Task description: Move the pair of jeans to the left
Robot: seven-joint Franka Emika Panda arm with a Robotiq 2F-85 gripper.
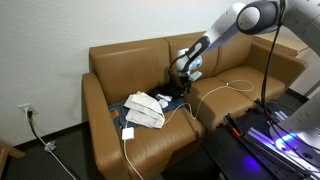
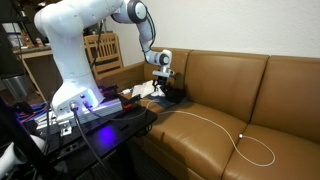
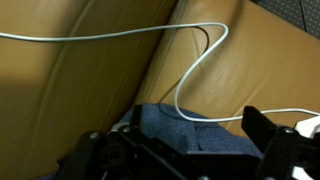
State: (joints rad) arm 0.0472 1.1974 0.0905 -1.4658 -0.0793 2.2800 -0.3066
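Note:
The dark blue pair of jeans (image 1: 165, 97) lies crumpled on the brown sofa's seat, near the gap between its two cushions. It also shows in an exterior view (image 2: 172, 96) and in the wrist view (image 3: 185, 135). My gripper (image 1: 183, 70) hangs just above the jeans' edge that lies nearest the gap between the cushions, and it is also seen in an exterior view (image 2: 161, 75). In the wrist view the gripper (image 3: 190, 150) has its fingers wide apart, with a fold of denim lying between them. The fingertips themselves are visible.
A white and grey garment (image 1: 145, 108) lies on the jeans' front part. A white cable (image 1: 228, 85) runs across the seat cushions and loops near the jeans (image 3: 195, 60). The sofa (image 1: 130, 60) has padded arms. The robot's black stand (image 2: 95, 120) is in front.

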